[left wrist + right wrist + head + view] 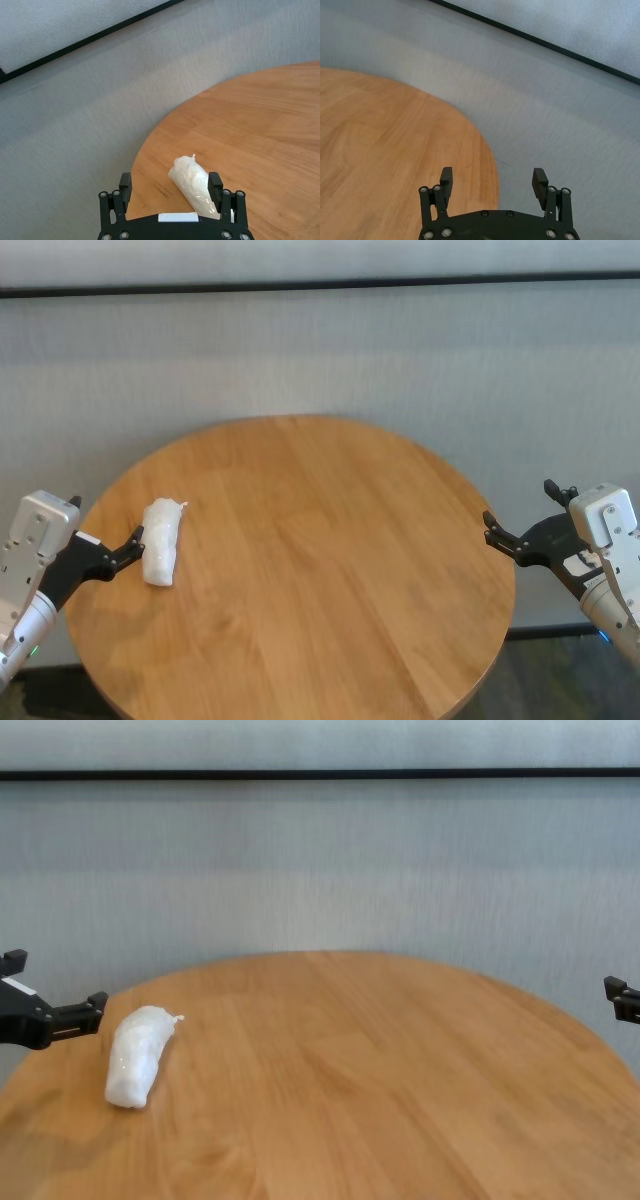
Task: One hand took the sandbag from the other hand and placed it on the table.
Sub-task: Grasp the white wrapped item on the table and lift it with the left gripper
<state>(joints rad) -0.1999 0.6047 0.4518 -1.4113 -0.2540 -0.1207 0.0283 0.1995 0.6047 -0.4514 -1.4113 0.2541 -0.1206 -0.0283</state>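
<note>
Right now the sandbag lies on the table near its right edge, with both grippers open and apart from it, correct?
Not quite: the sandbag lies near the table's left edge, beside the left gripper, as the head view shows. The right gripper is also open.

Table (pixel 300 570): near edge cut off in the head and chest views.
Bag (pixel 192 185): in the left wrist view, near end hidden behind the left gripper (pixel 171 187) body.
Left gripper: mostly cut off at the chest view's left edge.
Right gripper (pixel 622 1000): only a tip shows at the chest view's right edge.
</note>
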